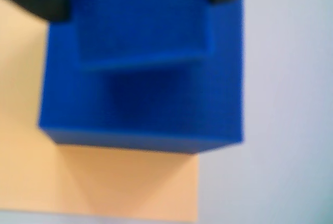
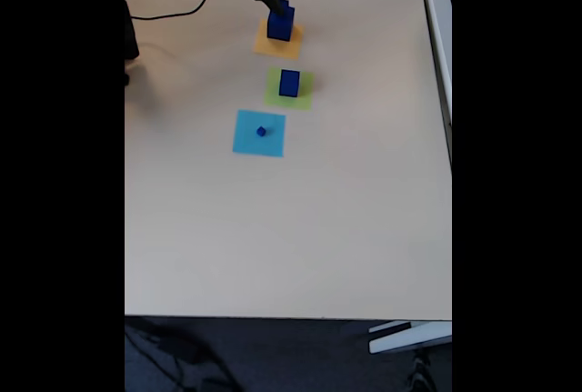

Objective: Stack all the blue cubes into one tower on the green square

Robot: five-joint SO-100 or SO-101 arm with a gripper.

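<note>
The tool [image 2: 283, 1] pinches a smaller blue cube [image 1: 140, 18] over the largest blue cube [image 1: 140, 104], which sits on the orange-yellow square [image 2: 276, 39] near the worktop's far edge in the fixed view, not on the green square [image 2: 290, 88]. That patch carries one blue cube [image 2: 289, 82], and the tiny cube [image 2: 261, 131] rests on the light blue square [image 2: 259, 133], so by my reading no tower stands there yet and most stacking remains. The pale beige worktop [image 2: 291, 228] is otherwise bare, with a black cable [image 2: 182, 12] at its far left corner and dark flooring past its near edge.
</note>
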